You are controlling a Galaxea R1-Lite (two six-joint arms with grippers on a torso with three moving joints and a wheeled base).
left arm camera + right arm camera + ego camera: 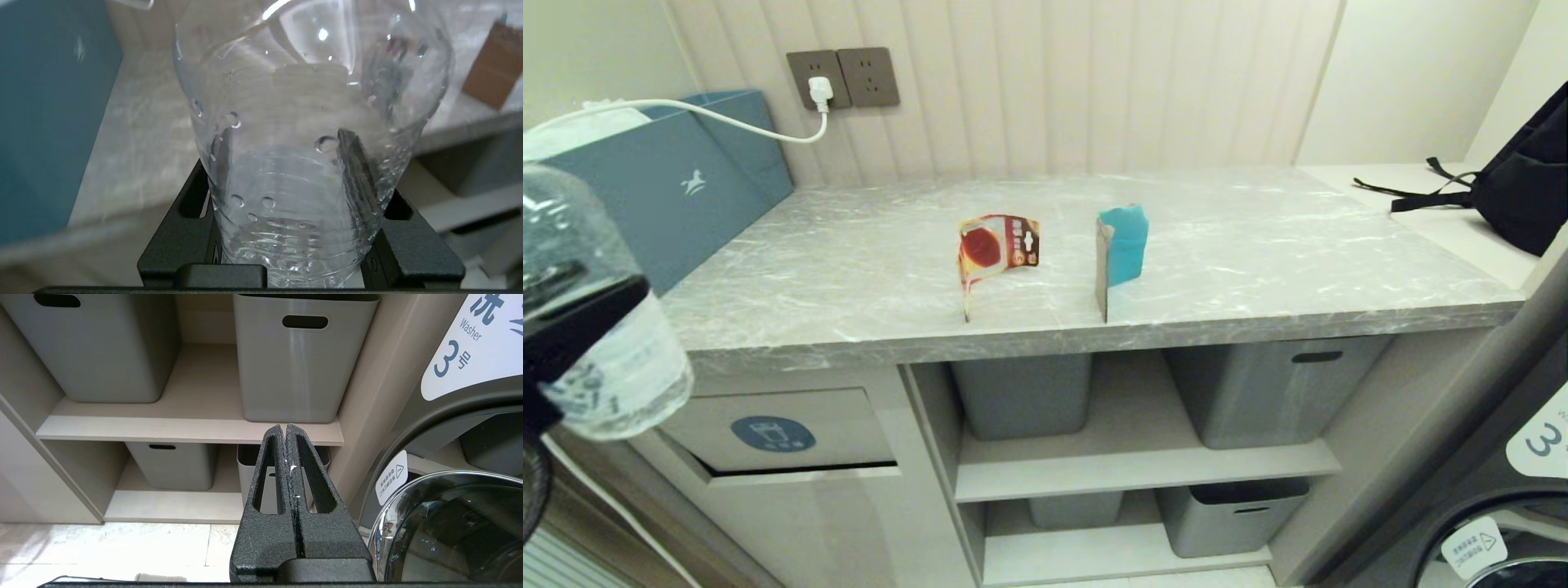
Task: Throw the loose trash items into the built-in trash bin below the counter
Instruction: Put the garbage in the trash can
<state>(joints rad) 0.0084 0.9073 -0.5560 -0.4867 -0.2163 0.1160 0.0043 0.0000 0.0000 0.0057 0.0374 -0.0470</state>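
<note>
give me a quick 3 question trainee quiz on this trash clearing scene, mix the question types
1. True or false: the left end effector is shut on the clear plastic bottle.
2. Which trash item stands nearer the black backpack?
A. the red-orange blister card
B. the teal-and-brown cardboard piece
C. neither, both are off the counter
3. Fill in: the round blue sticker marks the flap of the ____ below the counter.

Key:
1. True; the bottle sits clamped between its fingers, off the counter's left end.
2. B
3. trash bin

The right end effector is shut, parked low by the grey storage bins.
</note>
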